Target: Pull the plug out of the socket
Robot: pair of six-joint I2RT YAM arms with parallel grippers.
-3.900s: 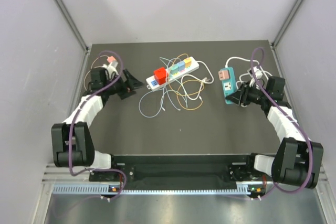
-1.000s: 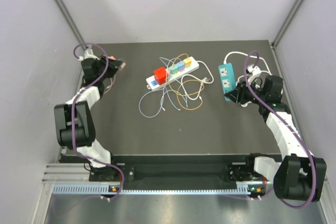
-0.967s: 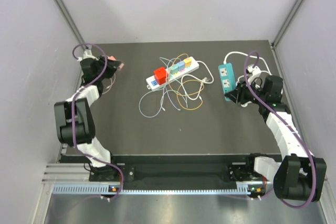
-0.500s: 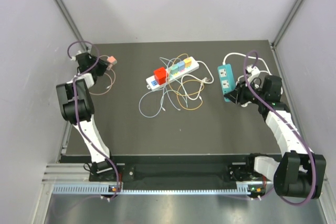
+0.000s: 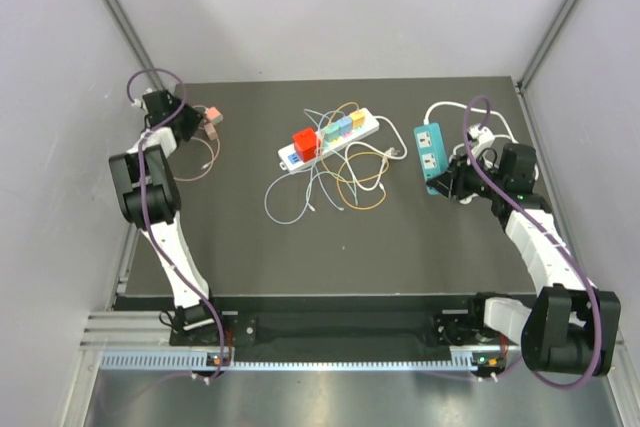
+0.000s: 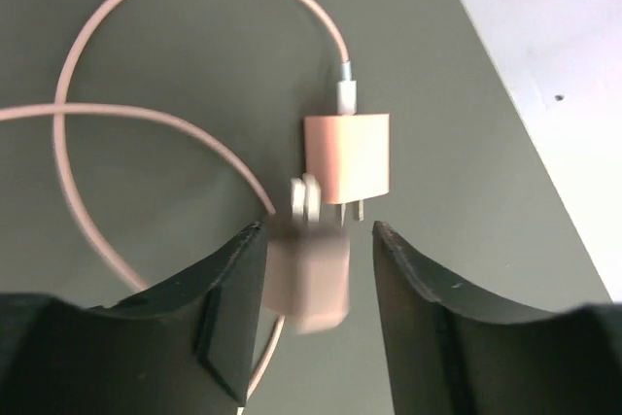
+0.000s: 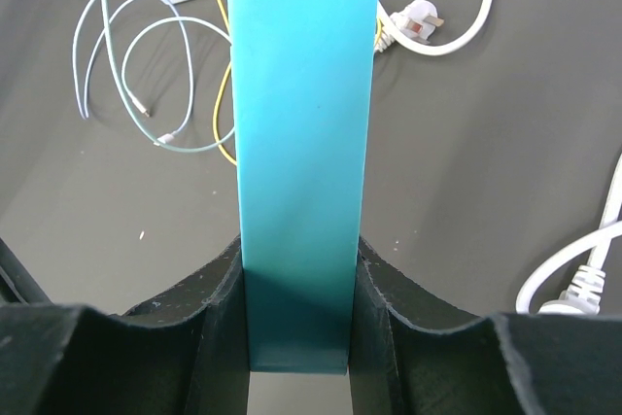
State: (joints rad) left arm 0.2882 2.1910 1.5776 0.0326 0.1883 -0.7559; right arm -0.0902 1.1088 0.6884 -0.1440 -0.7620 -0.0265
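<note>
Top external: pink charger plug (image 5: 325, 182) between left jaws, apart, and right jaws tight on socket (image 5: 431, 150).

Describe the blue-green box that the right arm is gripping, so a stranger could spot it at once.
On the dark table, go to the far right, where the right end effector clamps the near end of a teal plastic socket block. Unlike the white power strip in the middle, crowded with coloured plugs, this one is teal with nothing plugged in.
</note>
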